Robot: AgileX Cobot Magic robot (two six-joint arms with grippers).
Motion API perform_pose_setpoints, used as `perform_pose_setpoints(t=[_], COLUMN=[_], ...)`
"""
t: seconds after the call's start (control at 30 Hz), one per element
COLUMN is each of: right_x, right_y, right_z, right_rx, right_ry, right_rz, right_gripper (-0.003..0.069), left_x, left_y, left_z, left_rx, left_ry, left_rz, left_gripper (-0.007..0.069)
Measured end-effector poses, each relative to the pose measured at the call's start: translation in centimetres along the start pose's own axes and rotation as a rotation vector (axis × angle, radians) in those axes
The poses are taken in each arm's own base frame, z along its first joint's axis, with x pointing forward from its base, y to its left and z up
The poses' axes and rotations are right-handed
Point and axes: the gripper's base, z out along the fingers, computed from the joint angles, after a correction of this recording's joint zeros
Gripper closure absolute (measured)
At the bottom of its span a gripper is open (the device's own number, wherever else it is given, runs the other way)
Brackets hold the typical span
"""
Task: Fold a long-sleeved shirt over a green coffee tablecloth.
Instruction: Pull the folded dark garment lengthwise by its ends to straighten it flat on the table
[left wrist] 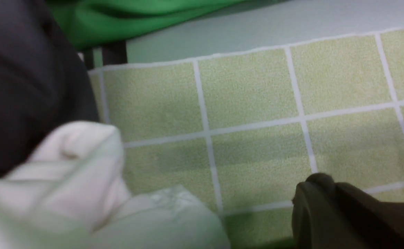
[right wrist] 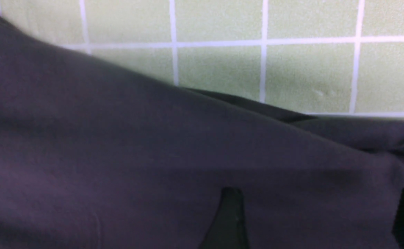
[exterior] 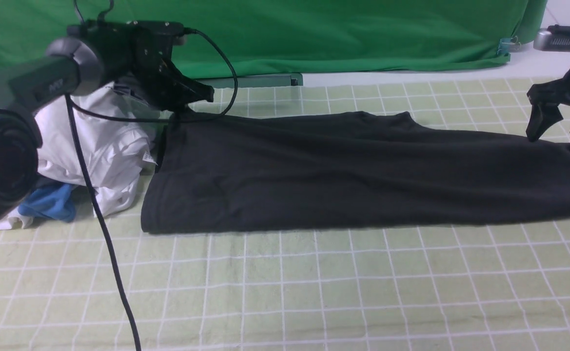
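We are finding the left gripper (exterior: 201, 95) pressed together at a corner of the long-sleeved shirt (exterior: 343, 170), and the right gripper (exterior: 556, 134) spread above it. We are advising matched corner grips before folding.

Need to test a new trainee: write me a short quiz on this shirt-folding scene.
1. True or false: the right gripper stands open.
2. What lies beside the left end of the long-sleeved shirt? A) white garments B) a cup C) a book
3. Fill in: the green coffee tablecloth bears a grid of thin ___ lines.
Key: 1 true; 2 A; 3 white.
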Motion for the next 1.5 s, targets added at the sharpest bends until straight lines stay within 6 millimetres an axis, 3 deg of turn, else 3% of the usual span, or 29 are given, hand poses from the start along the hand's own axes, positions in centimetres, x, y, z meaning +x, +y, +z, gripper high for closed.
perform_pose_setpoints(t=[0.2,0.43,0.8,0.97,1.03,1.17,1.27,1.4,1.47,1.5], right_x=[0.0,-0.7,-4.1,-5.4,-5.7,-5.3,-5.0,-4.9,-4.9,-4.9], right_y=[0.0,2.5,13.4,16.5,17.8,18.5,18.4,18.5,18.5,18.5], right_z=[0.0,0.1,0.4,2.4,4.7,7.8,9.0,9.0,9.0,9.0], right_rx=[-0.004,-0.121,-0.185,-0.191,-0.195,-0.199,-0.201,-0.203,-0.201,-0.198], right_ry=[-0.001,-0.061,-0.454,-0.557,-0.556,-0.492,-0.440,-0.427,-0.427,-0.429], right_rz=[0.002,-0.054,-0.240,-0.275,-0.290,-0.301,-0.305,-0.309,-0.317,-0.331], right_gripper=[0.0082,0.0082,0.0082,0.0082,0.0082,0.0082,0.0088,0.0186,0.0344,0.0466], left_x=[-0.8,-0.6,-0.4,-0.2,-0.1,0.1,0.3,0.3,0.3,0.3], left_y=[0.7,1.0,1.0,1.1,1.1,1.1,1.1,1.1,1.1,1.1], left_z=[-2.8,-3.1,-3.0,-3.0,-3.0,-3.1,-3.1,-3.1,-3.1,-3.1], left_rx=[-0.063,-0.099,-0.101,-0.103,-0.105,-0.106,-0.108,-0.108,-0.104,-0.101], left_ry=[0.027,0.064,0.084,0.100,0.117,0.137,0.151,0.156,0.156,0.156], left_rz=[0.071,0.103,0.097,0.098,0.097,0.096,0.095,0.095,0.091,0.086], left_gripper=[0.0601,0.0601,0.0601,0.0601,0.0601,0.0601,0.0601,0.0601,0.0601,0.0601])
